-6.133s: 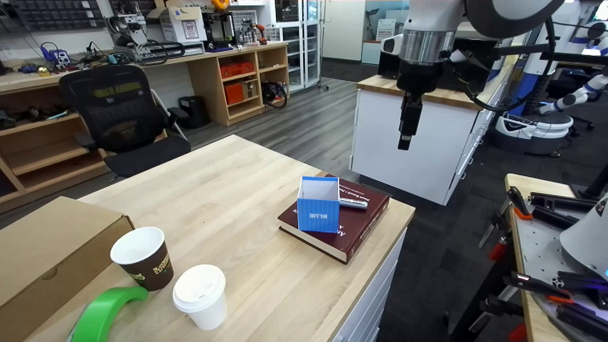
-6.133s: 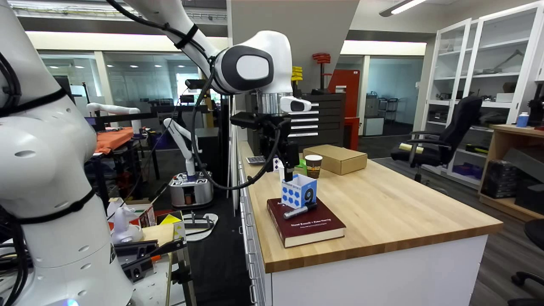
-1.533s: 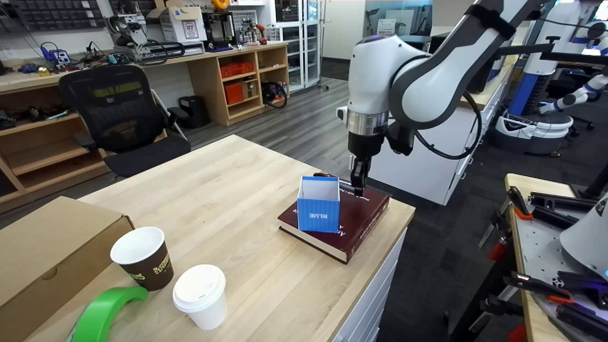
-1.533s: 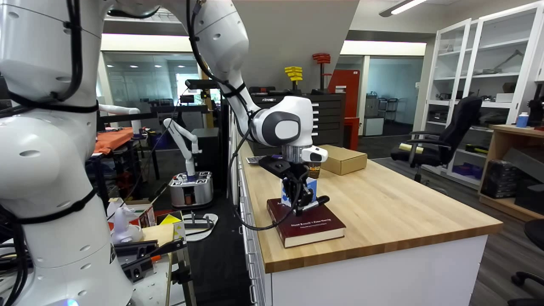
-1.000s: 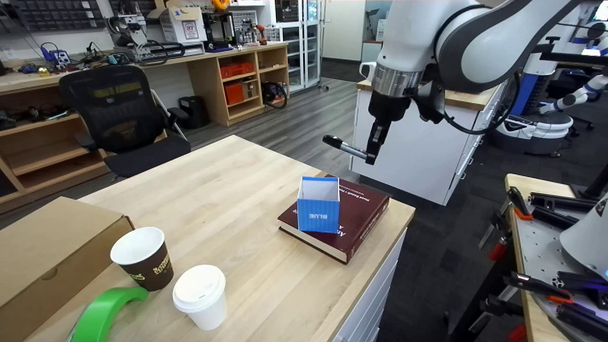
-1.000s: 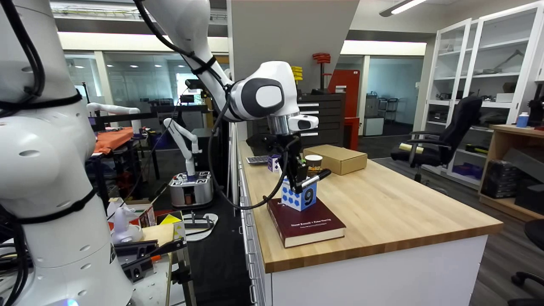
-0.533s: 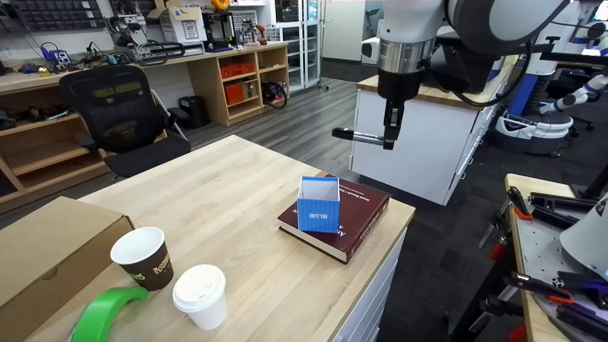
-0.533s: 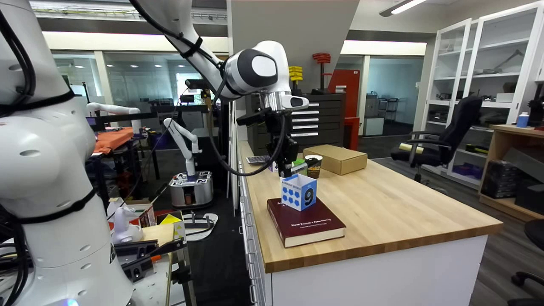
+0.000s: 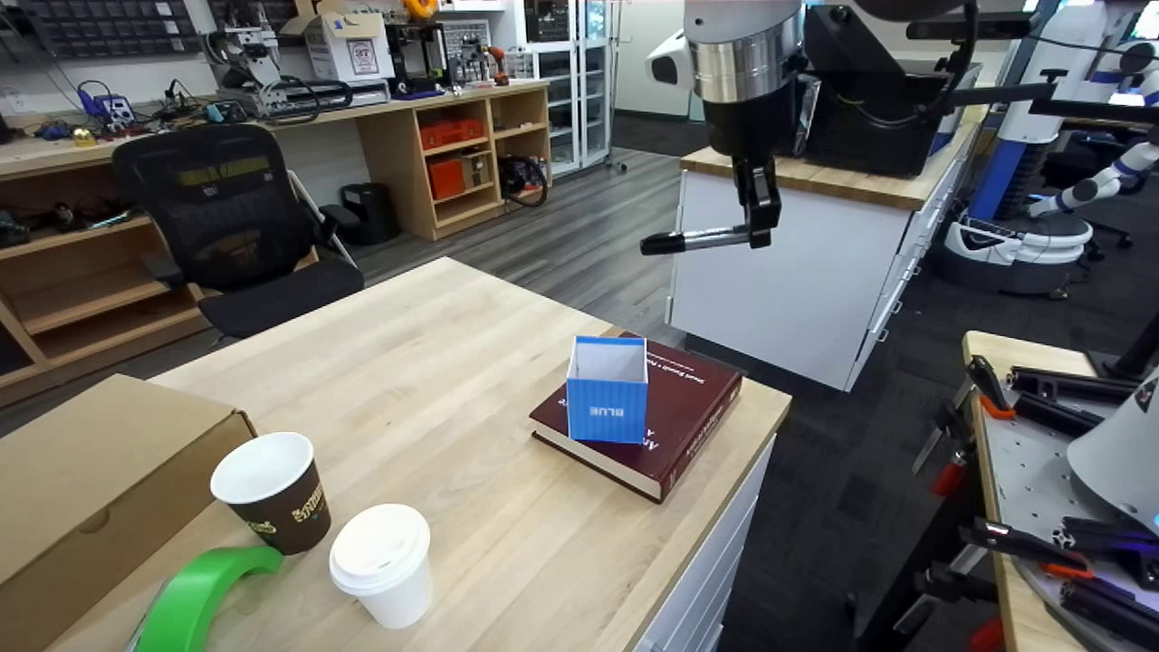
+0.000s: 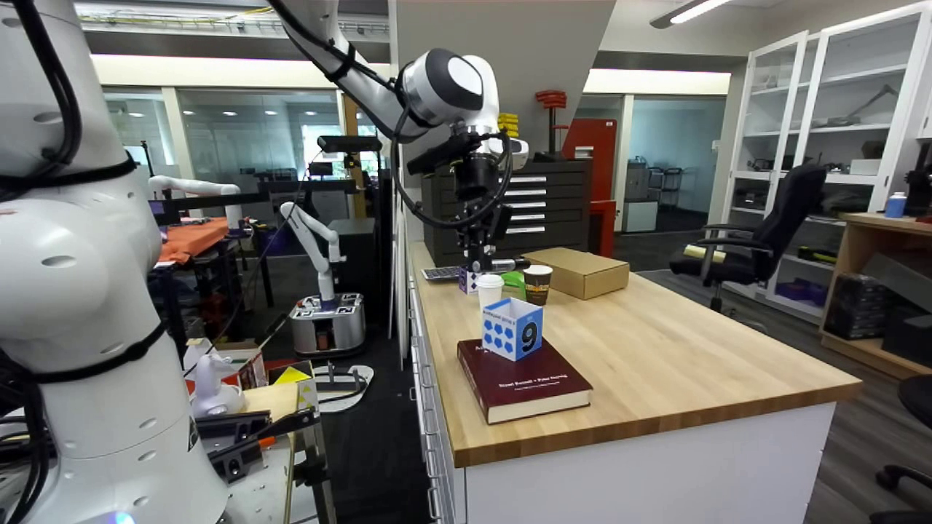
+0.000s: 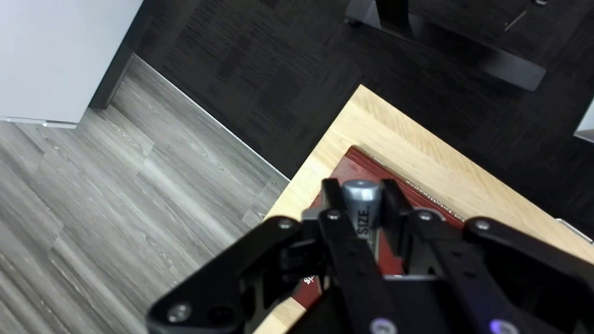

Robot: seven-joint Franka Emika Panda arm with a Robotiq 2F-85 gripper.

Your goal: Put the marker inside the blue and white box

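Raised since earlier, the marker (image 9: pixel 697 239) (silver barrel, black end) is pinched in the end effector (image 11: pixel 362 191).

A red book (image 9: pixel 679 417) lies flat near one corner of the pale table (image 9: pixel 444 389). Well apart from it I see a white cup (image 9: pixel 385 566), a brown cup (image 9: pixel 276 498) near a carton (image 9: pixel 109 480), a curved green thing (image 9: pixel 192 596), and a small purple-and-white box (image 10: pixel 468 282) beside what looks like a keypad (image 10: pixel 440 274).
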